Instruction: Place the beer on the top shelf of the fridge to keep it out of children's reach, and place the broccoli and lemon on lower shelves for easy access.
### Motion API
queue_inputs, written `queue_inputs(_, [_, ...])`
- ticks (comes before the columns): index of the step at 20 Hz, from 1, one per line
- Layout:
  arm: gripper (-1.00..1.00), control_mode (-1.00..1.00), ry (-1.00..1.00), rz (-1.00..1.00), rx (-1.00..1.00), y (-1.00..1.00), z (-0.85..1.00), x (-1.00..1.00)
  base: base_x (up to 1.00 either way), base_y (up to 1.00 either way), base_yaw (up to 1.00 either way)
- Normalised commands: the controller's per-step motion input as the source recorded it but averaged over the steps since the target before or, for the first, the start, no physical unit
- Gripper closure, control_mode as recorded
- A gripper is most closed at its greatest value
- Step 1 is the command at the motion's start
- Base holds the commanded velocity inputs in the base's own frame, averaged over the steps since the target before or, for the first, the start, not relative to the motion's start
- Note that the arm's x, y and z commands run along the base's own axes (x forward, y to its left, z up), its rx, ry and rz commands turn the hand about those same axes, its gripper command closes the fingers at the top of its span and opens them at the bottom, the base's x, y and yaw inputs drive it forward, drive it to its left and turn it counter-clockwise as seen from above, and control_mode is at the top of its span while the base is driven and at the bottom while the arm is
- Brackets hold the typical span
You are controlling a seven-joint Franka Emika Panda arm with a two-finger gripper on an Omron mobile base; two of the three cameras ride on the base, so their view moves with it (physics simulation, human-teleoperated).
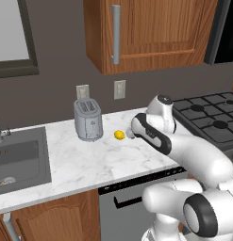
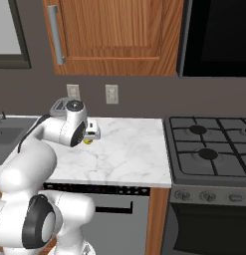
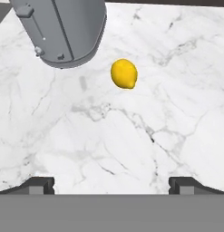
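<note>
Marble counter, wooden cabinets

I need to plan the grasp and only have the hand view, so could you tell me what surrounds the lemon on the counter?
Observer: The lemon lies on a marble counter, right of a grey toaster, not touching it.
Operator: Thank you, what is further left?
Observer: A grey sink is set into the counter.
Operator: And to the right?
Observer: A black gas stove adjoins the counter's end.

Toaster cut off at hand view top; lemon fully visible there
</note>
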Motion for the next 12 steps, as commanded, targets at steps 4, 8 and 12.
queue_inputs(4, [-1.0,-1.0,0.01,0.0,0.0,0.09,-0.09,0.24,0.0,0.0,0.0])
queue_inputs(8, [-1.0,-1.0,0.0,0.0,0.0,0.04,-0.11,0.26,0.0,0.0,0.0])
queue_inputs(12, [-1.0,-1.0,0.0,0.0,0.0,0.03,-0.15,0.27,0.0,0.0,0.0])
